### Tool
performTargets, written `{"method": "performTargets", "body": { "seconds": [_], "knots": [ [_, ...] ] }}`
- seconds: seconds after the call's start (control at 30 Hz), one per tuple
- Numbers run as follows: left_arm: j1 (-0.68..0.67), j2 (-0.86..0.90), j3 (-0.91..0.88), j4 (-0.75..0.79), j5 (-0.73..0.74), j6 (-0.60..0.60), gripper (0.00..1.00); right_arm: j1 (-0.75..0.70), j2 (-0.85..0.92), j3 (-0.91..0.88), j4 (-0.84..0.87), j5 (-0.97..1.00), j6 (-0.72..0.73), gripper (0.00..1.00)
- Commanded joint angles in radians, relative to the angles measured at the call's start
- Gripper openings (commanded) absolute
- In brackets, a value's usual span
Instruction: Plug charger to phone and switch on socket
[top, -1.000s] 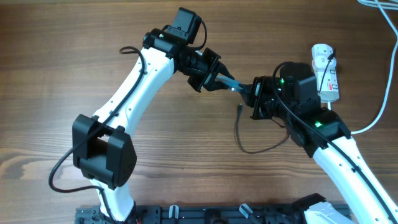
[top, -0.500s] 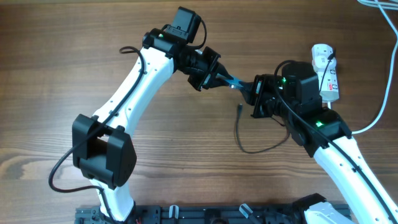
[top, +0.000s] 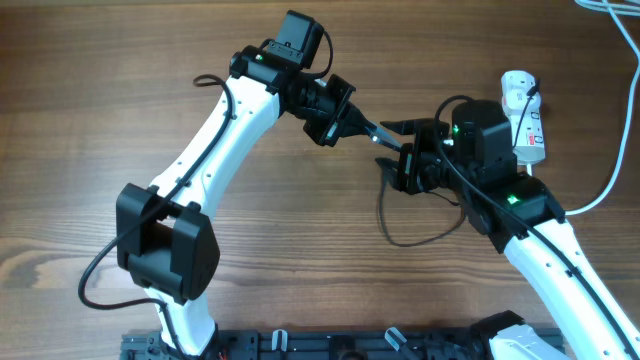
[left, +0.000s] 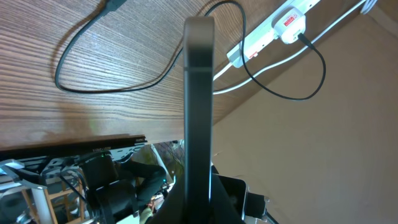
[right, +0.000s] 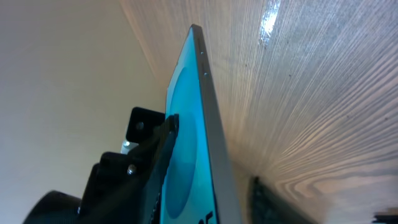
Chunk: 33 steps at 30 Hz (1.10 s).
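phone (right: 186, 130) is held edge-on above the table (top: 120, 60) by the left gripper (top: 358, 122), jaws clamped on it, just right of centre in the overhead view. right gripper (top: 398, 148) jaws are spread wide about the phone's free end; contact cannot be told. charger (top: 381, 215) is seen looped on the table below them, not plugged into the phone. socket (top: 525, 120) is seen near the right edge.

The table (top: 120, 80) presented as matt, fine-grained wood with a faint sheen. The phone (right: 186, 118) had a glossy screen; its grey edge looked like satin metal, though this was unconfirmed. The socket (top: 527, 115) was smooth white plastic. The charger (top: 380, 212) had a matt black sheath.
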Motion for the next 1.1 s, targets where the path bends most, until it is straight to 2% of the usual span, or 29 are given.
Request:
{"method": "performTargets", "body": {
  "seconds": [0.0, 0.1, 0.17, 0.27, 0.3, 0.33, 0.47, 0.53, 0.7, 0.8, 0.93, 0.97, 1.07],
  "knots": [
    [0.006, -0.024, 0.0, -0.002, -0.036, 0.024, 0.04, 0.005, 0.002, 0.021, 0.002, 0.023, -0.136, 0.78],
    [0.034, -0.025, -0.001, -0.042, -0.181, 0.1, 0.04, 0.0, 0.002, 0.021, 0.002, 0.038, -0.284, 0.97],
    [0.059, -0.024, -0.001, -0.094, -0.277, 0.151, 0.04, -0.025, 0.002, 0.021, 0.002, 0.054, -0.446, 0.97],
    [0.105, -0.024, -0.001, -0.214, -0.51, 0.241, 0.04, -0.07, 0.002, 0.021, 0.0, 0.06, -0.847, 0.97],
    [0.107, -0.024, -0.001, -0.24, -0.591, 0.264, 0.04, -0.073, 0.002, 0.02, -0.003, 0.068, -0.935, 0.97],
    [0.107, -0.024, -0.001, -0.266, -0.671, 0.264, 0.04, -0.073, 0.002, 0.02, -0.026, 0.112, -0.983, 0.97],
    [0.092, -0.024, -0.002, -0.291, -0.86, 0.264, 0.04, -0.073, 0.024, 0.019, -0.245, 0.304, -1.013, 1.0],
    [0.085, -0.024, -0.01, -0.29, -0.943, 0.264, 0.04, -0.072, 0.075, 0.019, -0.273, 0.306, -1.148, 0.99],
    [0.082, -0.024, -0.055, -0.286, -1.056, 0.264, 0.04, -0.072, 0.248, 0.019, -0.282, 0.224, -1.159, 0.99],
    [0.082, -0.024, -0.072, -0.283, -1.057, 0.26, 0.04, -0.071, 0.325, 0.019, -0.281, 0.18, -1.238, 0.93],
    [0.078, -0.024, -0.074, -0.274, -1.033, 0.261, 0.04, -0.071, 0.338, 0.019, -0.284, 0.094, -1.383, 0.84],
    [0.078, -0.025, -0.074, -0.241, -0.98, 0.298, 0.04, -0.071, 0.338, 0.021, -0.303, 0.07, -1.392, 0.83],
    [0.078, -0.036, -0.074, -0.165, -0.88, 0.43, 0.04, -0.072, 0.338, 0.073, -0.407, 0.055, -1.429, 0.88]
  ]
}}
